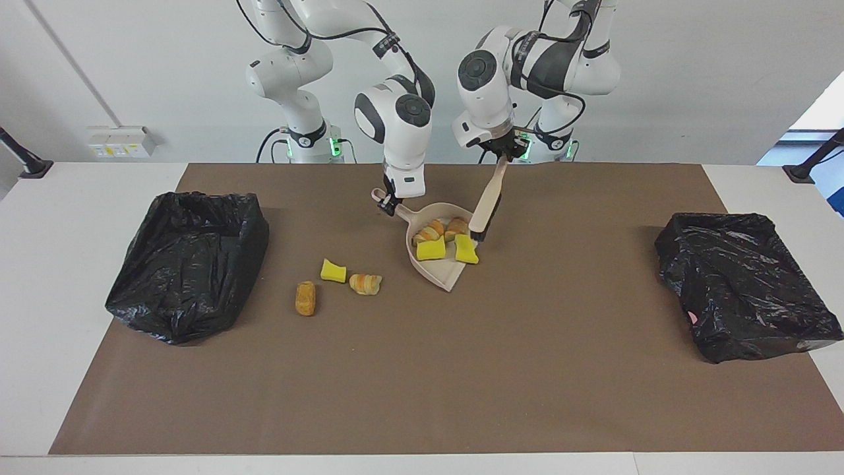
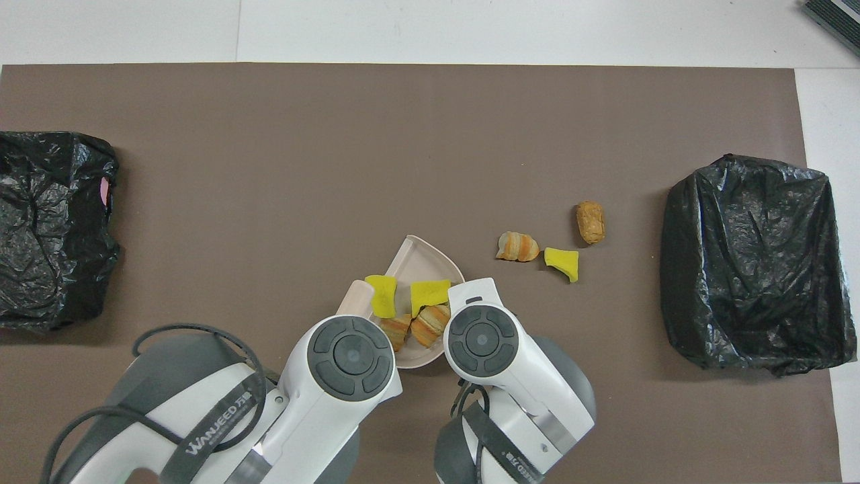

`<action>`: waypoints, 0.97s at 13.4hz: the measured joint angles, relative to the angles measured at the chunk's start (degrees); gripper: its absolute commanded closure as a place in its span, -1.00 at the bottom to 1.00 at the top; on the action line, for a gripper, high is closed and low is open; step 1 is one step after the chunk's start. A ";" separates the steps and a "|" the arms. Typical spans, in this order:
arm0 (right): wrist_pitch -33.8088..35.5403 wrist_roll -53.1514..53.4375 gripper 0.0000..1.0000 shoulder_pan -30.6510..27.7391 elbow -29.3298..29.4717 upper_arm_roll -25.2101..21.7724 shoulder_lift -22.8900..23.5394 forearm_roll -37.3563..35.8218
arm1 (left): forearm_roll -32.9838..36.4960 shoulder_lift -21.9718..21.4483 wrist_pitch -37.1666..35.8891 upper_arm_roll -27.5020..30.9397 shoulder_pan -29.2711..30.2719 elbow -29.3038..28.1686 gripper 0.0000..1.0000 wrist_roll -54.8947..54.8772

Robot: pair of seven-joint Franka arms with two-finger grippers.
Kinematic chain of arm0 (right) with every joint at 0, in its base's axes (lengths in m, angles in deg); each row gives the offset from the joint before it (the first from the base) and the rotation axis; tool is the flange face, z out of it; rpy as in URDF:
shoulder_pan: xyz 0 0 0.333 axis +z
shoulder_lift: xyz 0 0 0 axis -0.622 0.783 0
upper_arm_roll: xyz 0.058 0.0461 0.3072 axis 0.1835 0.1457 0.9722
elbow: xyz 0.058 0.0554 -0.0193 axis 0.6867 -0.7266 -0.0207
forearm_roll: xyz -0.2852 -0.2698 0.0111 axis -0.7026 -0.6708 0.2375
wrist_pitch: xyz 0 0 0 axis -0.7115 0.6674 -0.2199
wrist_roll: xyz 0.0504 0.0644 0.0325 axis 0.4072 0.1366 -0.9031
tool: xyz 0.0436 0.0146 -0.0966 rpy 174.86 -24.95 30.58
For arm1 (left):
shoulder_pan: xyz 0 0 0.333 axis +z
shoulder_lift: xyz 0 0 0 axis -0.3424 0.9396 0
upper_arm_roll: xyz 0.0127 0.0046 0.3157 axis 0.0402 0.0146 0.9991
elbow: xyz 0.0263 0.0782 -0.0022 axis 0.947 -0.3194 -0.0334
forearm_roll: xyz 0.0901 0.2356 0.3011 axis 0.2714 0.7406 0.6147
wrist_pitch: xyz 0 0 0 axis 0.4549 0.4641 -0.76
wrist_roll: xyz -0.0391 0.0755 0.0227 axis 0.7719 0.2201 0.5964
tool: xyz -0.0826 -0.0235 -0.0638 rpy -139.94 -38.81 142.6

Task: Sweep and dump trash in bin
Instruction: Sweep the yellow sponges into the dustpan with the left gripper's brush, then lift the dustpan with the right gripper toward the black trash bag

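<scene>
My right gripper (image 1: 389, 203) is shut on the handle of the beige dustpan (image 1: 440, 276), whose lip rests on the brown mat. In the pan lie two yellow foam pieces (image 1: 430, 250) and two striped pastries (image 1: 432, 231). My left gripper (image 1: 504, 154) is shut on the handle of the brush (image 1: 491, 194); its black bristles stand at the pan's edge beside the yellow foam. Loose trash lies on the mat toward the right arm's end: a yellow chunk (image 1: 333, 270), a pastry (image 1: 364, 284) and a bread roll (image 1: 305, 298). From overhead both wrists cover the fingers; the pan (image 2: 418, 253) shows between them.
A bin lined with a black bag (image 1: 188, 264) stands at the right arm's end of the table. A second black-bagged bin (image 1: 745, 284) stands at the left arm's end. The brown mat (image 1: 422, 382) covers the table's middle.
</scene>
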 measured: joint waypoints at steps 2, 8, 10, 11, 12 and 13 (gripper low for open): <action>0.00 0.16 1.00 0.00 0.67 0.02 -0.02 0.08 | -2.57 -3.05 0.28 0.18 0.00 -2.72 1.00 5.09; 0.00 0.35 1.00 -1.07 1.84 -0.39 -2.01 0.24 | -7.72 -11.74 9.07 0.20 0.01 -13.92 1.00 9.80; 0.02 0.33 1.00 -2.58 1.92 -0.52 -3.46 0.24 | -7.84 -12.82 11.59 0.28 0.01 -15.26 1.00 17.70; 0.10 0.27 1.00 -3.39 1.95 -0.55 -4.23 0.24 | -8.18 -13.01 12.26 0.30 0.02 -15.69 1.00 20.03; 0.32 0.11 1.00 -4.26 1.99 -0.59 -5.06 0.24 | -9.51 -13.06 12.53 0.33 0.02 -16.00 1.00 21.63; 0.99 -0.33 1.00 -5.25 2.14 -0.60 -5.94 0.24 | -11.94 -13.13 13.07 0.33 0.02 -16.42 1.00 23.05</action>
